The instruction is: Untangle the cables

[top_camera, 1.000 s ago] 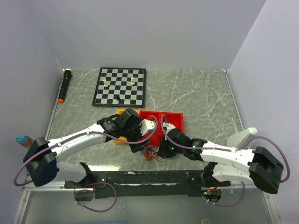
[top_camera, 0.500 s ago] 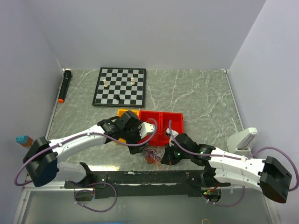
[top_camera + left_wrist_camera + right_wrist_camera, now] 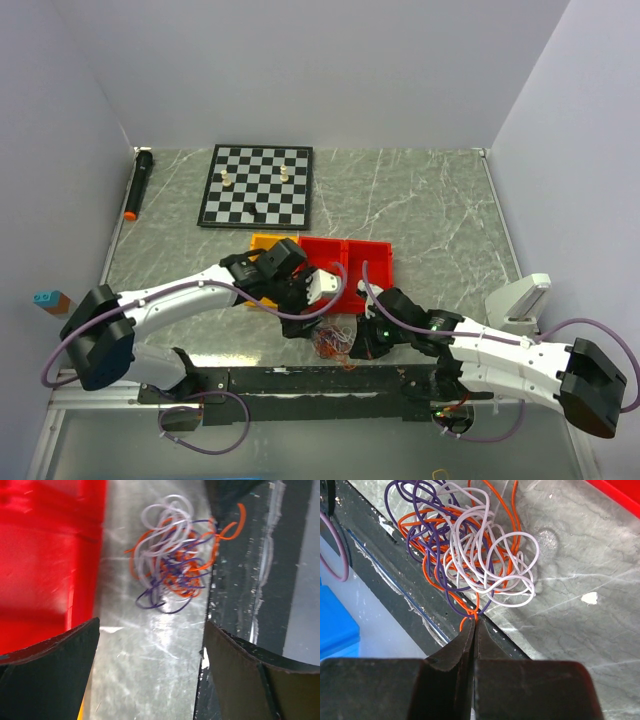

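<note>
The cables [image 3: 332,340] lie as one tangle of orange, white and purple wire loops at the table's near edge, partly over the black rail. In the right wrist view the cables [image 3: 470,550] fill the upper left, and my right gripper [image 3: 474,621] is shut, its tips pinching an orange strand at the tangle's near side. My right gripper [image 3: 354,344] sits just right of the tangle from above. My left gripper [image 3: 151,622] stands open above bare table, with the cables [image 3: 172,565] ahead of its fingers and nothing between them. From above, my left gripper [image 3: 306,322] hovers at the tangle's far left.
Two red bins [image 3: 345,262] and a yellow one [image 3: 265,242] sit just behind the tangle; the red bin [image 3: 45,555] is behind my left fingers. A chessboard [image 3: 256,186] with pieces lies at the back. A black cylinder with an orange tip [image 3: 137,183] is far left. The black rail [image 3: 300,380] runs along the near edge.
My right gripper has shut on an orange strand and its arm has drawn back toward the near edge. The tangle shifted slightly nearer. My left arm edged right.
</note>
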Robot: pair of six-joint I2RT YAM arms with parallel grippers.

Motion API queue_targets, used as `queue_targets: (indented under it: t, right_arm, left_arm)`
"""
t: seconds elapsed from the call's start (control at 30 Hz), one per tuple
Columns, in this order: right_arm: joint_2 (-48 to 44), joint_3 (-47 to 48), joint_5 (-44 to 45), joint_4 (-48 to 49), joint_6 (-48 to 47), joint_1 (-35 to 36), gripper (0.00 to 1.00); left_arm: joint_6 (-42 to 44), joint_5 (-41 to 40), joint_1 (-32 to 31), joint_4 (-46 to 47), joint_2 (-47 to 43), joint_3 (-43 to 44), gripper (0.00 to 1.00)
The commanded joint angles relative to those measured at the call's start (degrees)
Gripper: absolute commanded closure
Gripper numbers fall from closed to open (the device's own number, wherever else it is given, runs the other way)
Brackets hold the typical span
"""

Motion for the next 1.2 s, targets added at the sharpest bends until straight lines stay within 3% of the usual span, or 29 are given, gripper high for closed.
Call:
queue_targets:
  t: [0.0,0.23,0.3,0.43,0.6,0.73,1.17]
  right_arm:
    - [0.1,1.6,-0.1,0.5,0.6,-0.2,1.0]
    - [0.6,0.4,-0.2,2.0,0.8,-0.2,1.0]
    - [1.0,0.1,-0.8,2.8,0.8,-0.2,1.0]
    - [1.0,0.0,-1.0,3.1,1.1,-0.2,1.0]
    - [-0.2,0.0,-0.6,2.8,1.1,-0.2,1.0]
    - [-0.5,0.0,-1.0,3.2,1.3,-0.1,1.0]
    - [-0.7,-0.3,-0.7,3.9,2.0,-0.1,1.0]
  left_arm:
    - [5.0,6.9,-1.2,-0.4,1.7,2.7,0.09]
    - [8.1,8.1,-2.7,-0.6,4.1,3.4,0.28]
    - [10.1,8.2,-3.0,-0.5,4.8,3.0,0.42]
    - [14.0,8.5,-3.1,1.2,5.2,1.0,0.62]
    - [14.7,9.3,-3.1,2.9,6.6,0.9,0.72]
    - [14.7,9.6,-3.1,3.8,7.7,1.2,0.71]
    - [15.2,7.6,-3.8,6.9,10.2,1.0,0.55]
